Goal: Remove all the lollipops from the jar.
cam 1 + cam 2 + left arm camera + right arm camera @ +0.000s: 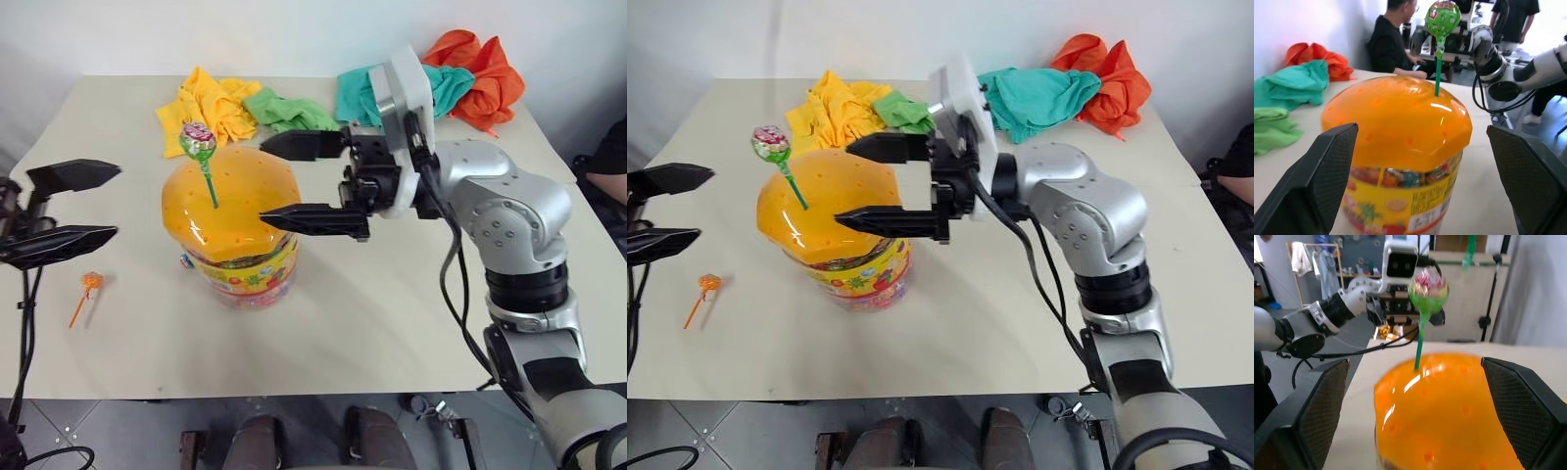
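Head views: the jar stands upright on the table, left of centre, domed orange lid on. One green-stick lollipop stands in a hole on the lid, leaning slightly toward the robot's left. An orange-stick lollipop lies flat on the table to the left of the jar, well apart from it. The right gripper reaches in from the right, level, fingers spread wide over the right side of the lid, holding nothing. The left gripper sits at the left edge, fingers apart and empty, clear of the jar. Yellow cloth, green cloth, teal cloth and orange cloth lie along the far edge.

Left wrist view: both black fingers flank the jar without touching it; the green-stick lollipop rises from the lid crown. A seated person is visible behind the table.

Right wrist view: both fingers stand wide to either side of the orange lid; the lollipop stands upright between them, beyond the fingertips, ungripped.
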Tool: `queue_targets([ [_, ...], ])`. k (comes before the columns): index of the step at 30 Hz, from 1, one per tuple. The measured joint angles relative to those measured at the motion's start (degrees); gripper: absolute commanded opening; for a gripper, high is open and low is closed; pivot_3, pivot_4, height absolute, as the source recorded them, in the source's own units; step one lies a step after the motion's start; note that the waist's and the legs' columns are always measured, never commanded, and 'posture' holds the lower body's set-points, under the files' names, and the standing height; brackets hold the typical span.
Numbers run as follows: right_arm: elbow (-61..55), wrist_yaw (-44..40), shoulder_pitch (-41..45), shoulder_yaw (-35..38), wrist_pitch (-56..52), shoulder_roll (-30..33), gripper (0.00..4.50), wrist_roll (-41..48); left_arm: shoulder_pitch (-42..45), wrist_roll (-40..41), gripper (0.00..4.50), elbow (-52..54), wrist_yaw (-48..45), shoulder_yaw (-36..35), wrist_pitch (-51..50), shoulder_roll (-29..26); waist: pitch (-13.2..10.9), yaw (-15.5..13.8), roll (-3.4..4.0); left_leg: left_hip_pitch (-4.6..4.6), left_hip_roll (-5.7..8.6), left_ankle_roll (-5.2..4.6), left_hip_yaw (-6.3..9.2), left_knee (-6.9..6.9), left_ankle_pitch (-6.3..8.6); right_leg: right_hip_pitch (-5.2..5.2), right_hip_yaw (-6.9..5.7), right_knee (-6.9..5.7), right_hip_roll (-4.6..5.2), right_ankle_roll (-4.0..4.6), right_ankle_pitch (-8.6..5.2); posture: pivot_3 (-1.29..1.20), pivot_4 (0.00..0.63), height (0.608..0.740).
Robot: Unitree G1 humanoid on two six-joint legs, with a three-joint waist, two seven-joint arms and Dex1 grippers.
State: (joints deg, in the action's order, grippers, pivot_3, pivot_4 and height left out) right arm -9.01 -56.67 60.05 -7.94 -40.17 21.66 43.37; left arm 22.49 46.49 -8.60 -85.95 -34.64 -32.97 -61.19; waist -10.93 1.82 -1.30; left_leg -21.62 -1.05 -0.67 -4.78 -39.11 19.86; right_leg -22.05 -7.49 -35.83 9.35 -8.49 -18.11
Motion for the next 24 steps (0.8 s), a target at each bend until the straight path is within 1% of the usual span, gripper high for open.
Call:
queue_targets([
  [5, 4.05, 0.09, 2.33, -3.18, 2.14, -4.25, 4.50, -4.45, -7.22, -0.69, 4.46, -3.93, -0.07, -3.93, 2.51, -0.64, 0.00, 0.42, 0.00, -0.07, -0.08, 0.01, -0.15, 0.06, 0.01, -0.41, 0.03, -0.21, 0.03, 0.01, 0.00, 0.00, 0.150, 0.740],
  [8, 5.33, 0.15, 2.69, -4.13, 2.69, -5.57, 4.50, -6.64, -9.86, -0.66, 4.46, -4.78, -0.07, -5.99, 3.77, -0.66, 0.00, 0.78, -0.01, -0.12, -0.09, 0.02, -0.39, 0.06, 0.01, -0.44, 0.01, -0.22, 0.04, 0.01, 0.01, 0.00, 0.150, 0.740],
  [11, 6.40, 0.03, 3.38, -4.60, 3.33, -7.12, 4.50, -8.10, -11.64, -0.37, 4.46, -5.05, -0.06, -6.57, 3.57, -0.64, 0.01, 0.88, -0.02, -0.14, -0.09, 0.02, -0.39, 0.05, 0.01, -0.44, 0.00, -0.22, 0.05, 0.01, 0.01, 0.00, 0.150, 0.740],
  [15, 8.75, 0.07, 6.15, -4.85, 4.41, -11.05, 4.50, -9.21, -13.72, 1.25, 4.46, -3.06, -0.05, -8.01, 3.53, 0.37, 0.00, 1.45, -0.01, -0.14, -0.11, 0.02, -0.40, 0.06, 0.01, -0.49, 0.00, -0.24, 0.04, 0.01, 0.01, 0.00, 0.150, 0.740],
  [18, 9.99, -0.07, 7.62, -5.24, 5.18, -12.16, 3.90, -10.42, -14.98, 1.45, 4.50, -1.72, -0.05, -8.02, 3.61, 0.49, 0.01, 1.60, -0.02, -0.14, -0.12, 0.03, -0.40, 0.06, 0.02, -0.50, 0.00, -0.28, 0.04, 0.02, 0.01, 0.00, 0.150, 0.740],
  [19, 10.59, -0.16, 7.87, -5.35, 5.16, -12.21, 3.61, -10.82, -15.22, 1.57, 4.50, -0.98, -0.04, -8.03, 3.61, 0.50, 0.01, 1.61, -0.02, -0.14, -0.11, 0.03, -0.40, 0.06, 0.02, -0.50, 0.01, -0.27, 0.04, 0.01, 0.01, 0.00, 0.150, 0.740],
  [24, 12.19, -1.04, 8.83, -6.14, 5.05, -13.55, 1.85, -11.92, -16.49, 2.02, 4.50, -0.36, -0.02, -8.84, 3.65, 1.21, 0.00, 1.64, -0.01, -0.14, -0.12, 0.04, -0.43, 0.08, 0.02, -0.53, 0.01, -0.27, 0.04, 0.02, 0.01, 0.00, 0.150, 0.740],
])
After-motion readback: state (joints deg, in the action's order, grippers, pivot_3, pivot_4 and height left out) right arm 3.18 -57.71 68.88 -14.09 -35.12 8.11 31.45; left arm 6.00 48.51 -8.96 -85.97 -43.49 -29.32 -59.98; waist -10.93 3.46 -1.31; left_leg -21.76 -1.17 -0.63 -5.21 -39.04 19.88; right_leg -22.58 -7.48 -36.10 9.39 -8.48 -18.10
